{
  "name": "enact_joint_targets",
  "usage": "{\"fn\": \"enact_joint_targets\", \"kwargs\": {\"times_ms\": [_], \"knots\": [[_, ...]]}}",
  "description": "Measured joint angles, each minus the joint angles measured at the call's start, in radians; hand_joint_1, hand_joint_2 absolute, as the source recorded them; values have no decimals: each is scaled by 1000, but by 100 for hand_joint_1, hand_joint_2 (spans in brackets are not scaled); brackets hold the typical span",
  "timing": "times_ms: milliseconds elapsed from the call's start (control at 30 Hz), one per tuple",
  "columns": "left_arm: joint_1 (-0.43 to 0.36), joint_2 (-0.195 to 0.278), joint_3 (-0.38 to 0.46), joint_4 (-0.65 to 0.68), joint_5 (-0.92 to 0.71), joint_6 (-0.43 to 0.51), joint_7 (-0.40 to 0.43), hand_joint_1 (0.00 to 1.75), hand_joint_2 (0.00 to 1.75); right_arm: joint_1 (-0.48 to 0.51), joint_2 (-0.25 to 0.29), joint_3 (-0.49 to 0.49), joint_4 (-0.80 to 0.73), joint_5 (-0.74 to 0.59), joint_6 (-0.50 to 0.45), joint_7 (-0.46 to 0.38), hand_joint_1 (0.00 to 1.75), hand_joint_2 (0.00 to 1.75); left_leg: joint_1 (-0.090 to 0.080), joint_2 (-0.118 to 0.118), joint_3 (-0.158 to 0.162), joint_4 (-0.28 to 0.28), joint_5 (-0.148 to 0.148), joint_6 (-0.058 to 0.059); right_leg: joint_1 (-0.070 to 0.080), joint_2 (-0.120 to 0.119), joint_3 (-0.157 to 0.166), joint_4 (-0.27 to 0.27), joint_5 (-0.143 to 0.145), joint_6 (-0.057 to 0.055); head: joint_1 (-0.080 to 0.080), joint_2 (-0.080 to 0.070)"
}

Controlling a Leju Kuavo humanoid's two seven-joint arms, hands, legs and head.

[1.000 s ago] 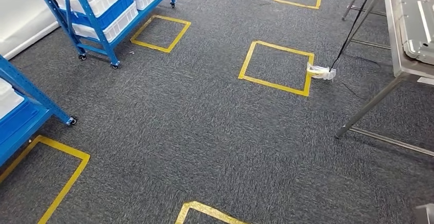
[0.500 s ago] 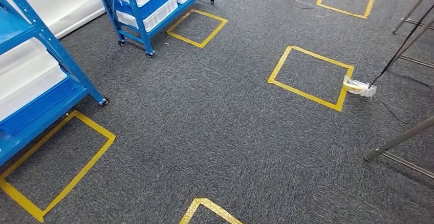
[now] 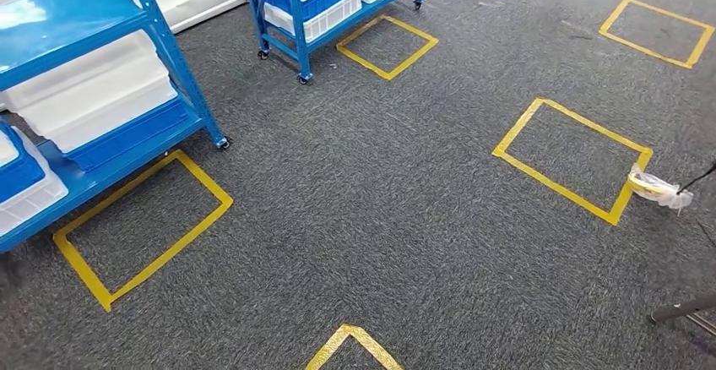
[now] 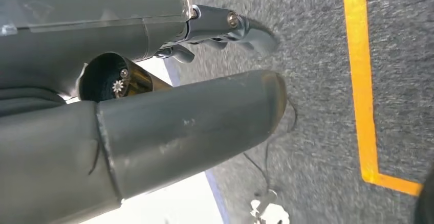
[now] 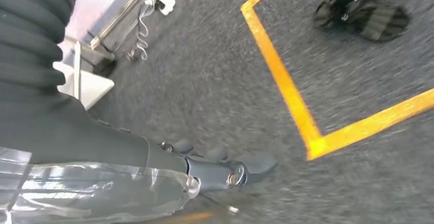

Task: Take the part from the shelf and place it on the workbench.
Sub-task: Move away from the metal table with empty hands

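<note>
Hands first: my left hand [image 4: 153, 116] hangs over grey carpet [image 3: 388, 218], fingers [image 4: 245, 27] stretched out straight, nothing in it. Right hand [image 5: 169, 178] likewise, fingers [image 5: 245, 165] extended over the carpet near a yellow tape corner [image 5: 312, 144], holding nothing. From the head cam I see a blue shelf [image 3: 110, 146] close on the left w/ white bins [image 3: 93, 100] and a second blue shelf [image 3: 329, 7] farther back (also bins). Can't make out the part itself on either. Yellow tape squares [image 3: 574, 159] mark the floor.
</note>
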State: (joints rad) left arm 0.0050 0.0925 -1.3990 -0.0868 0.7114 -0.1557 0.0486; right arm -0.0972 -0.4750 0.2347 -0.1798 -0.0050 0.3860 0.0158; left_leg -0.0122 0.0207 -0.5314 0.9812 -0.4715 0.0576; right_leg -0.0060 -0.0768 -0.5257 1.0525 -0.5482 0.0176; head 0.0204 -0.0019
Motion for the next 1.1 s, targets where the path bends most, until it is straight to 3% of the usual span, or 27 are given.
{"fn": "enact_joint_targets", "kwargs": {"times_ms": [67,100,133,167,233,300,367,433,500,567,633,667,700,733,800,867,933,1000,1067,1100], "knots": [[0,-2,13,1,9,6,-5,0,0,4,-3,10,-1,14,-4,-10,0,175,4,-19,3,-5,5,5,-6,58,-59,122,-62,7,1,0],[-1,-3,19,2,12,10,-7,0,0,6,-4,15,-1,22,-7,-14,0,175,4,-32,2,-4,5,6,-8,69,-92,187,-85,10,2,0],[-1,-5,24,5,15,12,-9,0,0,8,-4,22,0,30,-9,-17,0,175,4,-45,3,-3,5,5,-11,73,-115,228,-91,13,2,0],[-2,-8,29,9,17,12,-11,0,0,8,-5,27,0,38,-10,-20,0,175,5,-59,4,0,4,4,-13,74,-122,231,-75,16,2,0],[-2,-16,39,19,24,13,-15,0,0,7,-5,38,-1,47,-10,-25,0,175,7,-85,5,9,-1,-2,-21,88,-84,129,2,20,2,0],[-5,-21,48,29,29,12,-18,0,0,6,-6,44,-1,50,-11,-29,0,175,8,-110,-2,23,-9,-13,-26,131,-36,14,48,23,2,0],[-8,-24,55,37,38,9,-21,0,0,5,-7,48,-1,56,-10,-36,0,175,9,-133,-15,33,-11,-25,-25,149,-23,-22,47,17,1,0],[-7,-27,67,43,50,-6,-18,0,0,-2,-6,56,-3,68,-8,-44,0,175,13,-150,-23,35,-9,-35,-24,126,-23,-25,49,4,1,0],[-6,-30,75,49,49,-26,-2,0,0,-10,-5,65,-6,76,-5,-47,0,175,13,-117,-40,73,-37,-43,-25,103,-20,-31,52,-12,0,0],[-9,-32,76,51,36,-40,17,0,0,-15,-5,69,-7,77,1,-44,0,175,13,-56,-93,188,-102,-50,-21,78,-19,-34,52,-22,-2,0],[-13,-33,76,53,28,-45,26,0,0,-18,-5,70,-8,78,5,-38,0,175,15,-32,-152,306,-147,-54,-16,49,-19,-33,50,-25,-2,0],[-13,-33,76,53,27,-46,28,0,0,-20,-5,71,-8,78,6,-36,0,175,15,-28,-160,321,-142,-53,-14,34,-18,-33,48,-26,-2,0],[-13,-34,76,54,25,-46,30,0,0,-23,-5,71,-8,78,6,-36,0,175,14,-25,-147,295,-118,-51,-12,21,-16,-32,46,-26,-2,0],[-13,-35,76,55,24,-46,31,0,0,-27,-4,71,-8,78,6,-36,0,175,13,-17,-116,235,-83,-46,-10,10,-13,-32,44,-26,-2,0],[-14,-35,76,58,23,-46,31,0,0,-32,-4,71,-10,78,6,-36,0,175,4,27,-46,96,-29,-30,-7,-13,-5,-32,39,-22,-2,0],[-16,-35,76,62,23,-47,31,0,0,-35,-2,72,-11,78,6,-36,0,175,-6,52,-21,36,-17,-20,-5,-34,0,-33,35,-14,-1,0],[-15,-36,76,64,23,-47,31,0,0,-40,-1,72,-13,79,6,-36,0,175,-6,30,-20,29,-12,-14,-5,-50,5,-36,33,-4,-1,0],[-14,-38,76,65,22,-44,31,0,0,-43,0,73,-16,84,10,-39,0,175,1,10,-12,14,-1,-5,-7,-12,0,-13,12,5,-1,0],[-15,-40,76,66,24,-32,23,0,0,-40,0,78,-17,97,18,-48,0,175,5,-11,-10,6,7,0,-11,51,-45,86,-47,12,0,0],[-15,-41,77,66,27,-25,18,0,0,-37,0,83,-17,104,20,-53,0,175,5,-23,-11,7,7,2,-12,67,-78,152,-77,14,0,0]]}}
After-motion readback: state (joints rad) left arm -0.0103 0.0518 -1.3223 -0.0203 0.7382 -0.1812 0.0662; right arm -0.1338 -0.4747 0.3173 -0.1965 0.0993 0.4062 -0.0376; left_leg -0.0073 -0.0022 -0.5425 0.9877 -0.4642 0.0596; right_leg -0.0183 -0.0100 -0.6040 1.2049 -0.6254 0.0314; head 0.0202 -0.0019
